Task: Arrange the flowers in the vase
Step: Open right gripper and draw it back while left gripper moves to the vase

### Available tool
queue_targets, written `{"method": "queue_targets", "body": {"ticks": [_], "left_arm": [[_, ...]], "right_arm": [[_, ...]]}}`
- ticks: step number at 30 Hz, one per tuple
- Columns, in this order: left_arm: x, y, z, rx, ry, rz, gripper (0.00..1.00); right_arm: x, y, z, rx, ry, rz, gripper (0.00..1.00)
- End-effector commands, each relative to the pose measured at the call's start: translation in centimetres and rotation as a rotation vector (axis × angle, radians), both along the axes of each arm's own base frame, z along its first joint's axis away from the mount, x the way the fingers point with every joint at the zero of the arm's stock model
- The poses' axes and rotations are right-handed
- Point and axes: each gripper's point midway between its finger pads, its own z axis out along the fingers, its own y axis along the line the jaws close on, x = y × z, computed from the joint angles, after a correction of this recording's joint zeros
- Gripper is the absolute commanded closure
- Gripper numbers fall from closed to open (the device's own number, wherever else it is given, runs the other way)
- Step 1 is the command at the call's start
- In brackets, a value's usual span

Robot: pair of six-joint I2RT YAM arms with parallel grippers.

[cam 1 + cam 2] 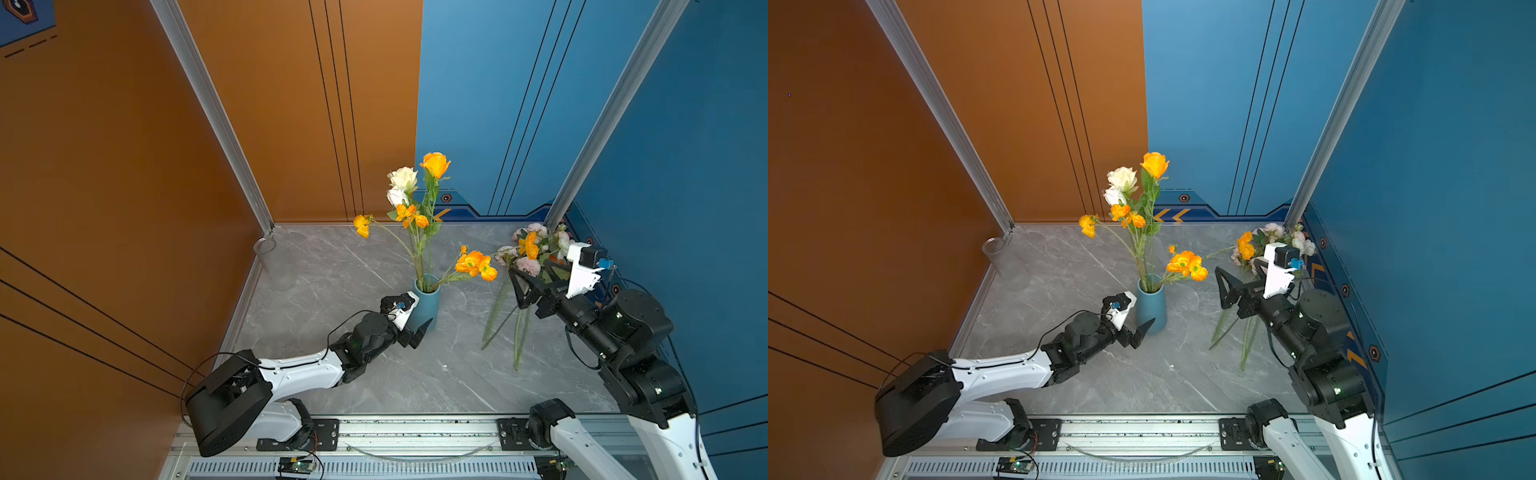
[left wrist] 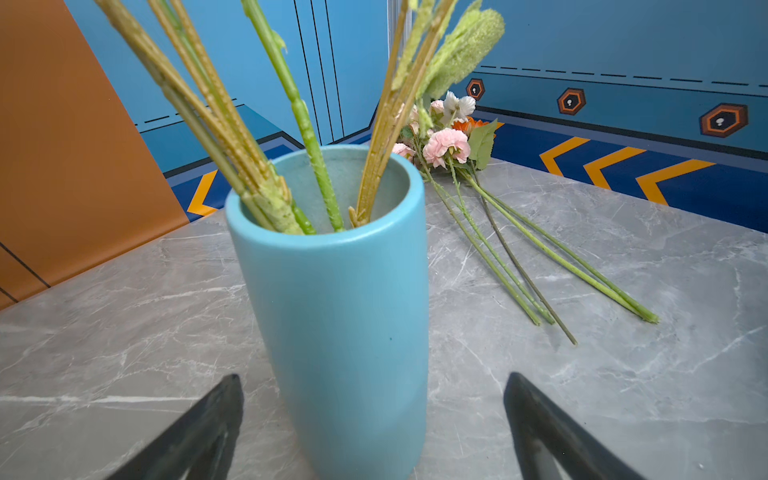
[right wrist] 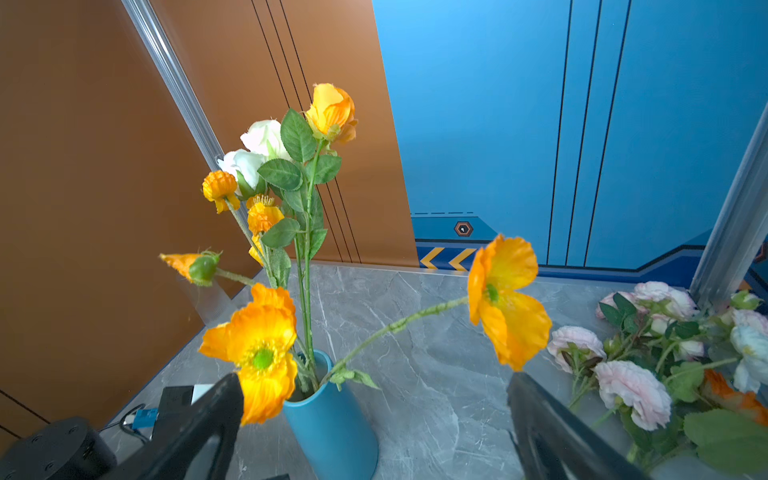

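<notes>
Flowers (image 1: pixel 409 214) in the vase (image 1: pixel 428 305) could be snagged by the right claw (image 1: pixel 516 289) at 3 o'clock, or the vase tipped by the straddling left claw (image 2: pixel 374 380), both spread wide, empty.

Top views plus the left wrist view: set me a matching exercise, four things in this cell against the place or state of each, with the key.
Things:
1. blue vase
2. pale pink flowers
3. clear glass
4. left gripper

Places or states:
A. lying loose on the table, on the right of both top views
B. open, close to the vase's side
C. upright mid-table, with the orange and white flowers in it
D. standing in the far left corner of the table

Pairs: 1-C, 2-A, 3-D, 4-B.
</notes>
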Motion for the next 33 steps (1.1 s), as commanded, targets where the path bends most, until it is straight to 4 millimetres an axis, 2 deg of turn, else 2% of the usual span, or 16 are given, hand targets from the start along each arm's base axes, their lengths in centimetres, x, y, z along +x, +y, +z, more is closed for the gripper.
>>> {"method": "queue_targets", "body": {"ticks": [1, 4, 8, 13, 18, 20, 25, 27, 31, 32, 33], "left_arm": [[0.8, -0.9, 2.1, -0.077, -0.074, -0.032, 0.02], [1.2, -1.1, 1.9, -0.099, -0.072, -0.038, 0.02], [1.3, -1.8, 1.4, -0.119, -0.076, -0.069, 0.02], [2.5, -2.4, 1.5, -0.135, -0.094, -0.060, 0.02], [3.6, -3.5, 1.6, -0.168, -0.103, -0.083, 0.02], [4.2, -3.4, 1.8, -0.174, -0.110, -0.053, 0.02], [6.5, -3.7, 1.8, -0.179, -0.105, -0.044, 0.02], [6.8, -3.9, 1.7, -0.172, -0.110, -0.050, 0.00], [6.7, -4.2, 1.8, -0.166, -0.119, -0.069, 0.12], [6.7, -4.2, 1.8, -0.168, -0.120, -0.077, 0.21], [6.7, -4.2, 1.8, -0.173, -0.116, -0.083, 0.25]], "right_arm": [[-0.4, 0.6, -5.8, 0.036, 0.176, 0.022, 0.00], [-1.3, 1.3, -8.7, 0.043, 0.185, 0.055, 0.00], [-1.5, 2.5, -11.1, -0.012, 0.194, 0.108, 0.00], [-1.9, 6.5, -14.5, -0.043, 0.204, 0.255, 0.00], [-2.3, 9.2, -16.0, -0.096, 0.155, 0.323, 0.00], [-2.3, 9.9, -16.5, -0.133, 0.155, 0.328, 0.00], [-2.1, 11.2, -16.5, -0.139, 0.138, 0.367, 0.00], [-1.8, 11.4, -16.4, -0.133, 0.133, 0.364, 0.00], [-1.3, 11.8, -16.6, -0.141, 0.133, 0.360, 0.00], [-1.1, 12.0, -16.6, -0.142, 0.133, 0.359, 0.00], [-0.9, 12.1, -16.7, -0.145, 0.135, 0.361, 0.00]]}}
